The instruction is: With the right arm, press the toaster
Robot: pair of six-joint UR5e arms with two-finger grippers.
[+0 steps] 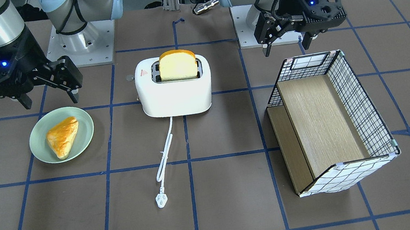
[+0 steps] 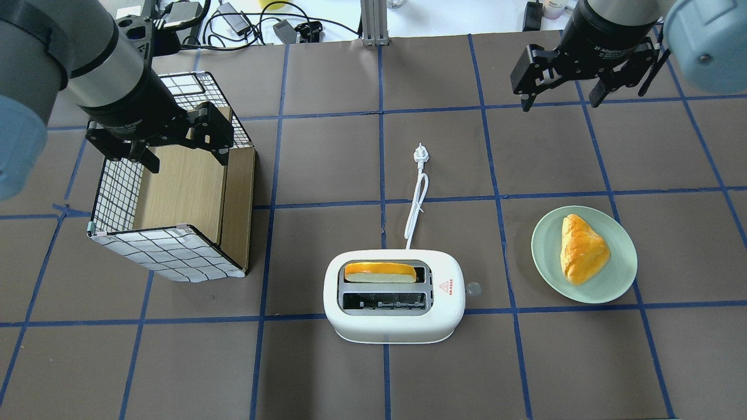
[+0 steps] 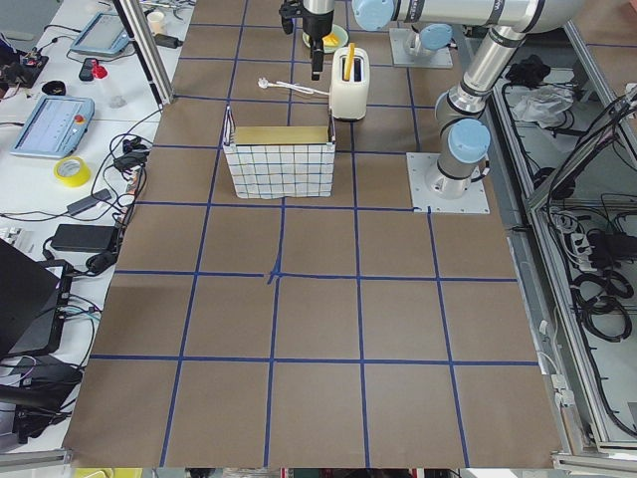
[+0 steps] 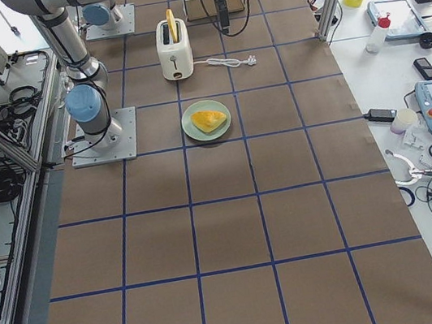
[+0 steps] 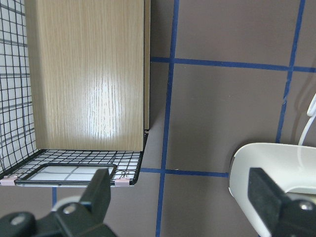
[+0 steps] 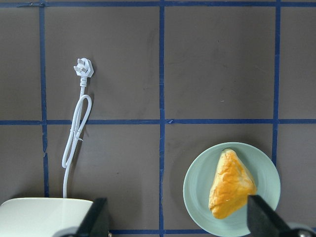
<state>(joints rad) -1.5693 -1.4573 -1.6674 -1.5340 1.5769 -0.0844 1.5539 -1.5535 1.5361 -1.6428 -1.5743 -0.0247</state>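
Observation:
The glossy white toaster (image 1: pixel 176 95) stands mid-table with a bread slice (image 1: pixel 178 66) upright in one slot; the other slot is empty (image 2: pixel 382 300). A small grey knob (image 2: pixel 474 287) sticks out at its end beside the red triangle mark. Its cord runs to a loose plug (image 2: pixel 420 154). My right gripper (image 2: pixel 561 102) is open and empty, raised over the table on the plate's side, well away from the toaster (image 2: pixel 397 324). In the right wrist view the toaster's corner (image 6: pixel 44 217) lies at the lower left. My left gripper (image 2: pixel 188 160) is open and empty above the basket.
A pale green plate (image 2: pixel 618 274) with a golden pastry (image 2: pixel 583 249) lies beside the toaster. A wire basket (image 2: pixel 117 186) with a wooden board inside stands on the robot's left. Blue tape lines grid the brown table.

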